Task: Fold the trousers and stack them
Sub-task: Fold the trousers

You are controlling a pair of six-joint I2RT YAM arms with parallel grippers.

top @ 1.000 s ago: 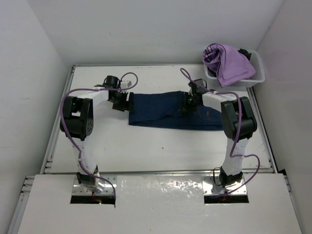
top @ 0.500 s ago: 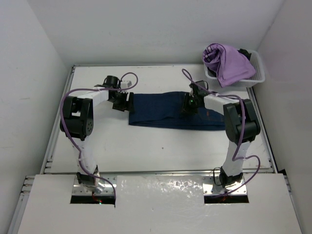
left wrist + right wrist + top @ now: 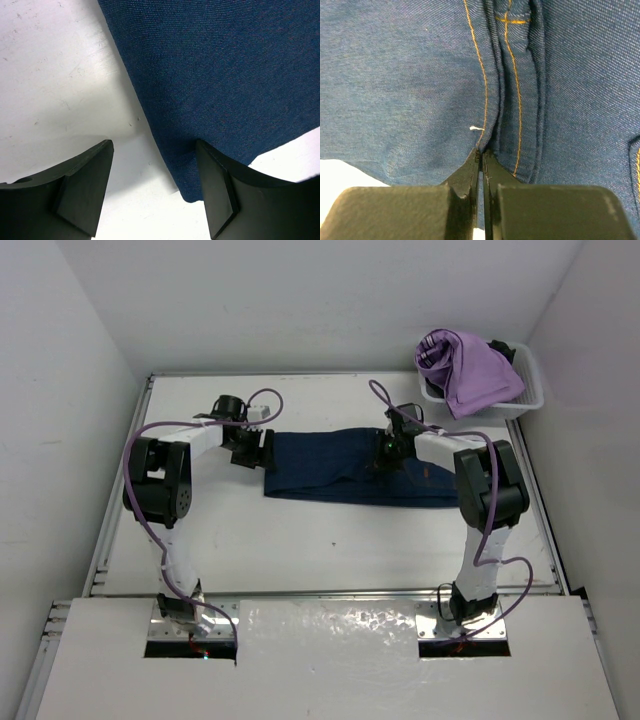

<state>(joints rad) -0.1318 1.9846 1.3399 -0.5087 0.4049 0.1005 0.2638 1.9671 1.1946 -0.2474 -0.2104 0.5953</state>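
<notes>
The trousers (image 3: 330,465), dark blue denim with orange stitching, lie flat as a long folded strip across the middle of the white table (image 3: 300,530). My left gripper (image 3: 262,450) sits low at their left end, open. In the left wrist view the gripper (image 3: 154,145) straddles the cloth's edge and corner (image 3: 225,75), one finger over bare table, the other over denim, holding nothing. My right gripper (image 3: 385,452) rests on the strip right of its middle. In the right wrist view it (image 3: 481,150) is shut, a small ridge of the trousers' (image 3: 410,75) seam pinched at its tips.
A white basket (image 3: 530,400) at the back right corner holds a lilac garment (image 3: 470,370) draped over its rim. White walls close in the table at left, back and right. The arm bases stand at the near edge.
My right gripper shifted slightly right along the trousers, then came back, and is shut again at the seam. The left arm and the trousers have not visibly moved.
</notes>
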